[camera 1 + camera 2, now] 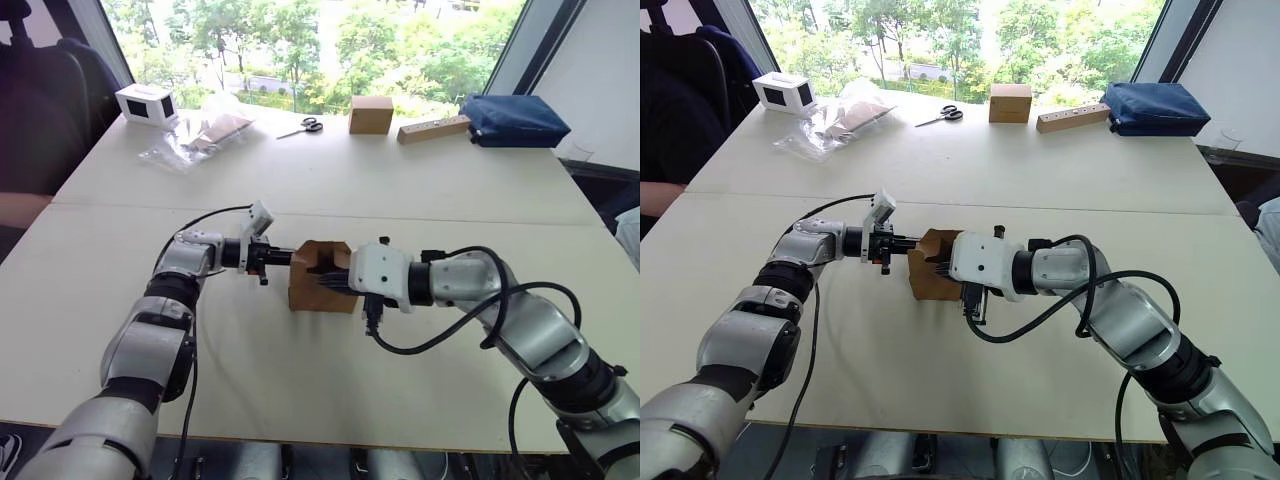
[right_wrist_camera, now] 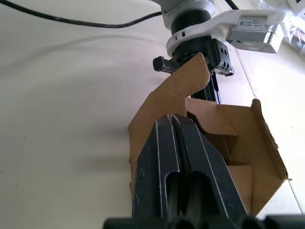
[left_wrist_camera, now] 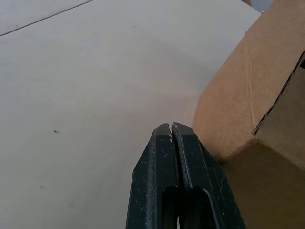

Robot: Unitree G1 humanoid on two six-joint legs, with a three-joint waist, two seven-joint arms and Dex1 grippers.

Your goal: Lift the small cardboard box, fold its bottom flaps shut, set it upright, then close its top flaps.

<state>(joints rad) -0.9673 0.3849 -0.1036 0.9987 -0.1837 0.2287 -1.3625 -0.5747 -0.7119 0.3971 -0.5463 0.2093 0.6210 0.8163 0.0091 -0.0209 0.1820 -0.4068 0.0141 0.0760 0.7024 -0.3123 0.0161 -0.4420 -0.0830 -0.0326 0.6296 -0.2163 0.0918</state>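
Far edge, eleven o'clock: white box (image 1: pixel 147 104), plastic bag (image 1: pixel 200 135)
Twelve o'clock: scissors (image 1: pixel 300 127), sealed brown box (image 1: pixel 370 114)
One o'clock: long tan box (image 1: pixel 433 129), blue pouch (image 1: pixel 514 119)

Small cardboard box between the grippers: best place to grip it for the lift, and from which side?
Probably by a side wall just under the open rim, coming in from the right gripper side. The small cardboard box stands with its opening facing up and its flaps splayed, so one finger can slip inside and one outside. The left gripper faces a closed, flat outer wall, good only for bracing.
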